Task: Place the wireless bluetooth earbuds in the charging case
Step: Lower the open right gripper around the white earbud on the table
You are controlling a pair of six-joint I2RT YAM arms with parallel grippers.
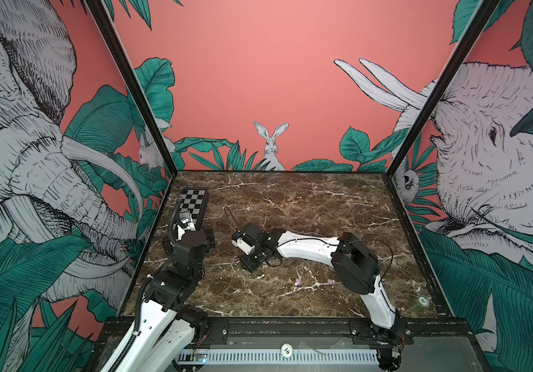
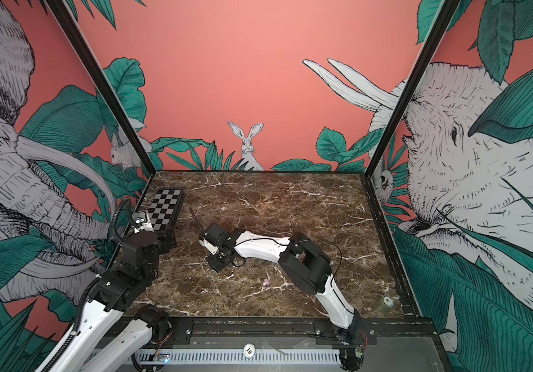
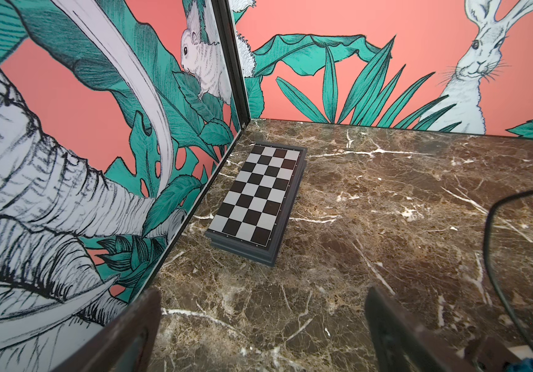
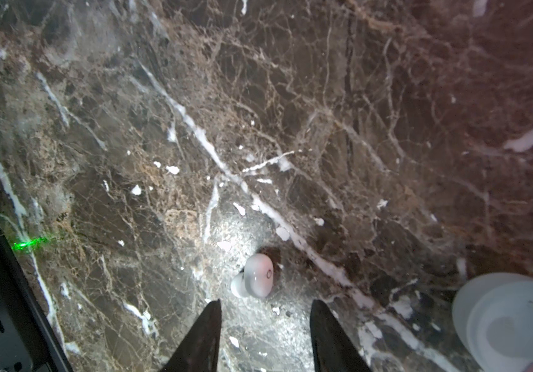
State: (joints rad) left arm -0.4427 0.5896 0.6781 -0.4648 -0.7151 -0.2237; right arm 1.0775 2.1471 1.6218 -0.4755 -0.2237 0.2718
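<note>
A white earbud (image 4: pixel 255 275) lies on the marble just beyond the tips of my right gripper (image 4: pixel 266 302). That gripper points down at the table with its jaws partly apart and nothing between them. The white charging case (image 4: pixel 510 322) sits with its lid up at the edge of the right wrist view; the top views do not show it. Two lilac earbuds (image 1: pixel 298 282) (image 1: pixel 331 282) rest on the marble near the right arm's elbow. My left gripper (image 3: pixel 262 294) hovers wide open and empty over bare marble at the left.
A folded chessboard (image 1: pixel 194 206) lies at the back left against the wall. A thin black cable (image 3: pixel 491 257) loops off the right arm. A black rail (image 1: pixel 291 325) runs along the table's front edge, and printed walls close in three sides.
</note>
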